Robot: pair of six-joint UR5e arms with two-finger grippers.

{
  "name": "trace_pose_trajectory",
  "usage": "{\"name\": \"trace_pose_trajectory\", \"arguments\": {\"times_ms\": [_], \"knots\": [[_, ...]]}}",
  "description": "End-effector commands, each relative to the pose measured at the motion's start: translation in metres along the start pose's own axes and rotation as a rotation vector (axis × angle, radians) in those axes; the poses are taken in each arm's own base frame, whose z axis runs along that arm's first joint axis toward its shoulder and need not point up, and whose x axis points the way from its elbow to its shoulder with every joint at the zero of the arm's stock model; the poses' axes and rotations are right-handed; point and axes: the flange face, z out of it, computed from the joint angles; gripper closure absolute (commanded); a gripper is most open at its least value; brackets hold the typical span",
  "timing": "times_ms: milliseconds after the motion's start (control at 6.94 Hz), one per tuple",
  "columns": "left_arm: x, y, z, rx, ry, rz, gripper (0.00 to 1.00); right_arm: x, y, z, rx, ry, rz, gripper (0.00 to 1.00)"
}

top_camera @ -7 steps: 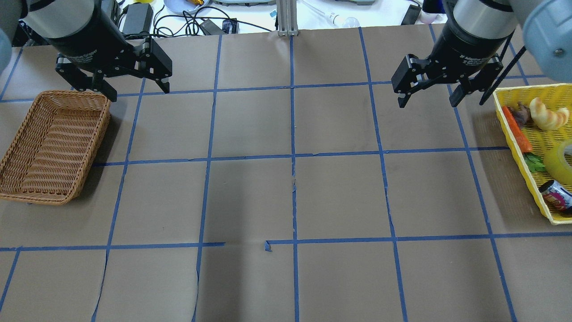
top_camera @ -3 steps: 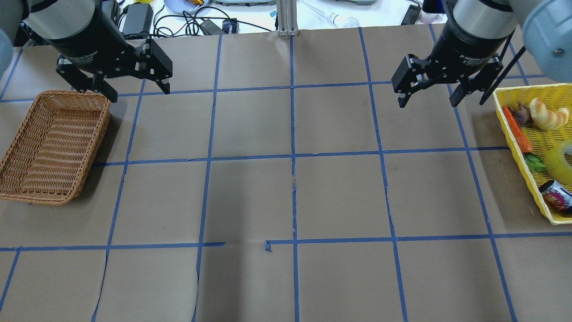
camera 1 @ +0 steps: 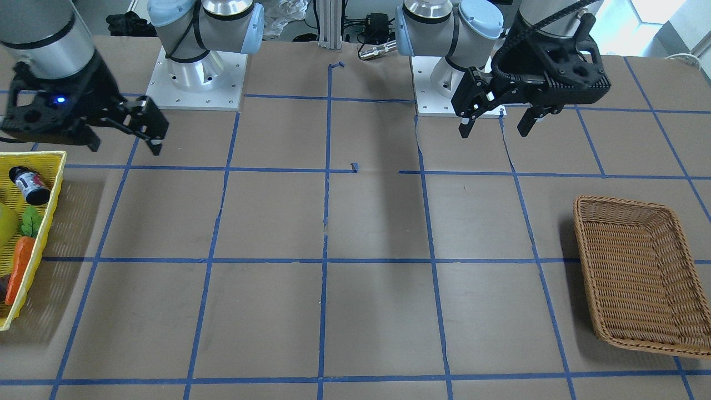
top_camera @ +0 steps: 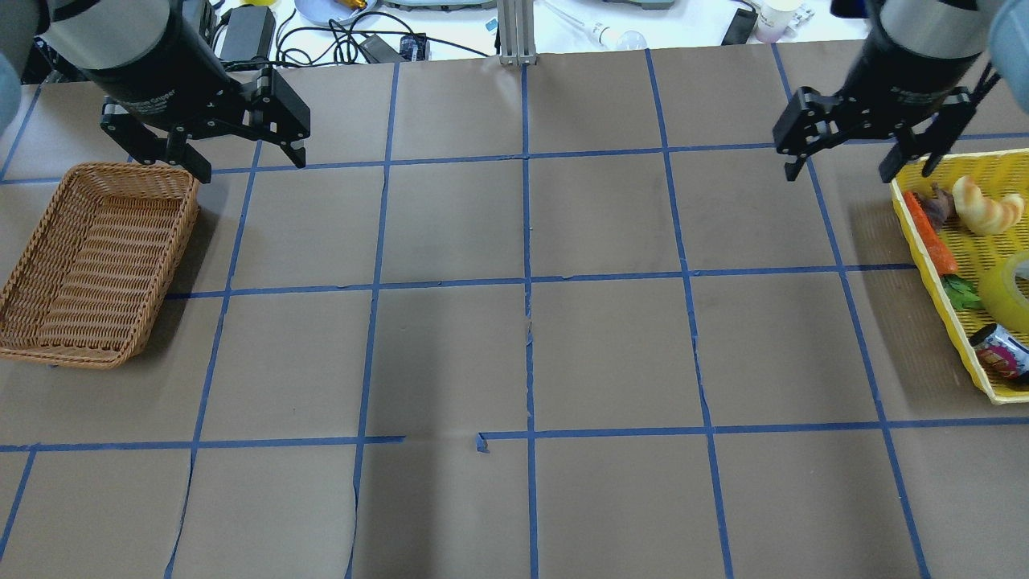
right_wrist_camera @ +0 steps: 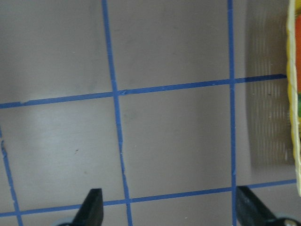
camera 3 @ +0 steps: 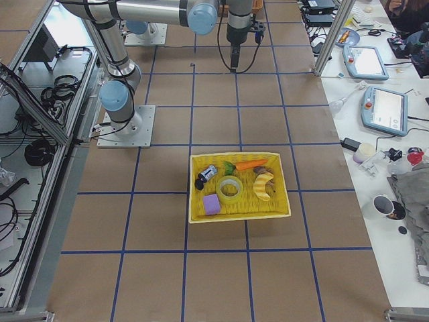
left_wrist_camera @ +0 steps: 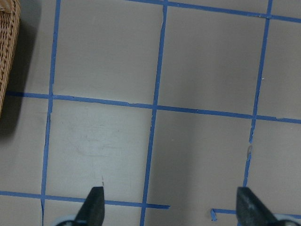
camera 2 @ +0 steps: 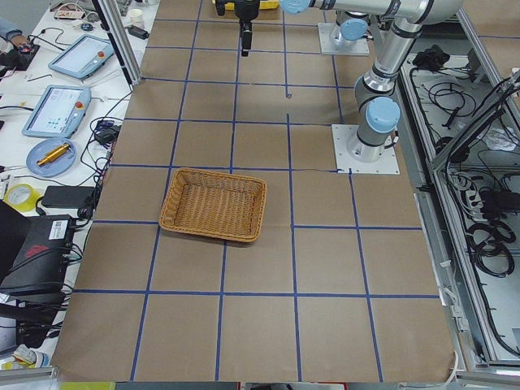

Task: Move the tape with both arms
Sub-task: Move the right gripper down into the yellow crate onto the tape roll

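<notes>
The tape (camera 3: 231,197) lies flat in a yellow basket (camera 3: 238,216), off to the right gripper's (top_camera: 838,173) right and farther out from the robot, well apart from its fingers. Nothing holds the roll. It sits near the middle of the basket, with a carrot (camera 3: 249,164) and a small can (camera 3: 206,174) on the side nearer the gripper. A croissant-shaped bread piece (camera 3: 263,184) and a purple block (camera 3: 211,204) lie beside it.

The right gripper hangs above the brown paper with its jaws spread wide and nothing between them. In the overhead view its right-hand finger stands over the basket's far corner. Its own wrist camera shows bare paper and blue grid lines between the two fingertips, and only the basket's rim at the right edge.

The left gripper (top_camera: 250,167) is far from the tape, on the other side of the table. Its jaws are also spread wide and empty, above bare paper. A brown wicker basket (top_camera: 120,170) sits just to this gripper's left and a little farther out from the robot. The left finger stands over the wicker basket's far edge in the overhead view. The left wrist camera catches only a strip of wicker at its upper left corner.
</notes>
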Motion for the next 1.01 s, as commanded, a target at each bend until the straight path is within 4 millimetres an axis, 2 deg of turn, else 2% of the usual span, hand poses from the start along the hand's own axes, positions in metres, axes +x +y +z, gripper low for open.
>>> {"name": "trace_pose_trajectory", "arguments": {"times_ms": [0, 144, 288, 432, 721, 865], "knots": [[-0.001, -0.001, -0.002, 0.003, 0.001, -0.001, 0.0, 0.119, -0.043, 0.029, 0.043, 0.06, 0.213, 0.0], [-0.001, -0.001, -0.002, 0.003, 0.001, -0.001, 0.0, 0.191, -0.068, 0.062, 0.071, 0.117, 0.309, 0.0], [-0.001, 0.0, -0.001, 0.002, 0.0, -0.001, 0.0, 0.241, -0.081, 0.108, 0.045, 0.11, 0.349, 0.0], [0.0, 0.0, -0.001, 0.002, 0.0, 0.0, 0.0, 0.257, -0.093, 0.147, 0.03, 0.106, 0.366, 0.0], [0.0, -0.001, -0.002, 0.006, 0.001, -0.001, 0.0, 0.275, -0.108, 0.212, -0.005, 0.116, 0.421, 0.0], [0.0, -0.002, -0.003, 0.008, 0.002, -0.001, 0.0, 0.284, -0.108, 0.233, -0.033, 0.108, 0.467, 0.0]]}}
